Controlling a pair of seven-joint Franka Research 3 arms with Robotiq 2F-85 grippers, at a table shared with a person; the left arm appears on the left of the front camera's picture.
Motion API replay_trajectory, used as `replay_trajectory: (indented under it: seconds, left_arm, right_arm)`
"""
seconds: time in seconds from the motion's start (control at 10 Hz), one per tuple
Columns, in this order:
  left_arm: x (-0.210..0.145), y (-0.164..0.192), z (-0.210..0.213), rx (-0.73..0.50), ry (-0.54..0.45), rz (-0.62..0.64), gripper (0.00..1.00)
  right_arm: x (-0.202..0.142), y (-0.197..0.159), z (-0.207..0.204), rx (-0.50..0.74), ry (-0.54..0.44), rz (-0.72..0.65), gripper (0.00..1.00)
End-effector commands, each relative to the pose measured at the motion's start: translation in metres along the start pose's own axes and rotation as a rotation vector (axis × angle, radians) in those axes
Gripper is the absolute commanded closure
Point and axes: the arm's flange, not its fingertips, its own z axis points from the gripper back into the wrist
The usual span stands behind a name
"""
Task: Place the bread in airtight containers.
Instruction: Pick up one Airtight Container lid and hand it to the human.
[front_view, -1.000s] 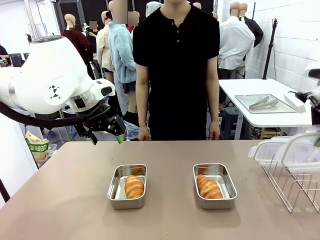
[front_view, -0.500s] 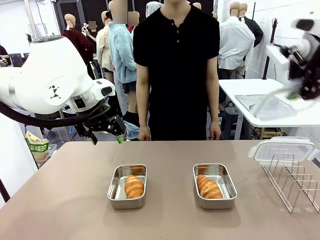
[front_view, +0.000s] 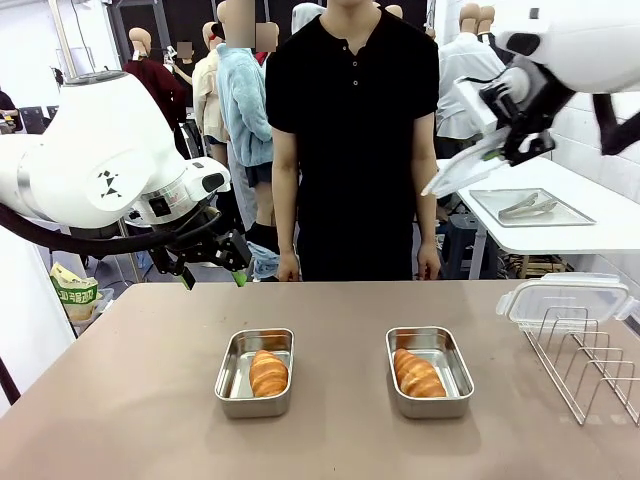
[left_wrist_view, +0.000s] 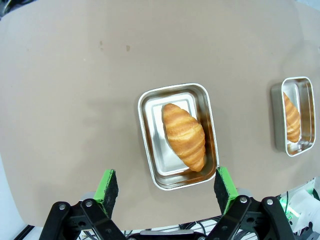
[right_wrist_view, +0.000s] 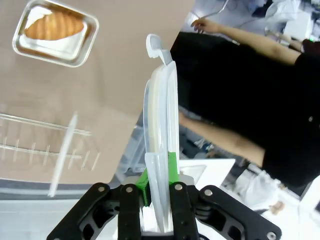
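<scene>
Two open steel airtight containers stand on the brown table, the left one (front_view: 232, 378) and the right one (front_view: 452, 372). One piece of bread lies in each, a golden roll on the left (front_view: 268, 373) and another on the right (front_view: 418, 374). My left gripper (front_view: 212, 262) hovers open above the table's far left; its wrist view looks down on the left container (left_wrist_view: 150, 130) and its bread (left_wrist_view: 184, 136). High at the right, my right gripper (front_view: 508, 148) is shut on a clear lid (front_view: 455, 172). That lid (right_wrist_view: 160, 140) stands edge-on between my fingers in the right wrist view.
A second clear lid (front_view: 565, 297) rests on the wire rack (front_view: 590, 360) at the table's right edge. A person in black stands at the far side, hands at the table edge. A steel tray with tongs (front_view: 530, 207) lies on a white side table behind.
My right arm has swung up and to the left from the rack, carrying the clear lid high over the right side. The left arm has not moved.
</scene>
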Motion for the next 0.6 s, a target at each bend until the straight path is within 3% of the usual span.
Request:
replay_trajectory:
  seconds: [0.0,0.5]
  left_arm:
    - [0.001,0.001,0.001,0.007,-0.004,0.0,0.0]
    - [0.001,0.001,0.001,0.007,-0.004,0.0,0.0]
  right_arm:
    - [-0.015,-0.028,-0.017,-0.018,-0.097,0.044,1.0]
    - [-0.036,-0.058,-0.042,-0.056,-0.203,0.043,1.0]
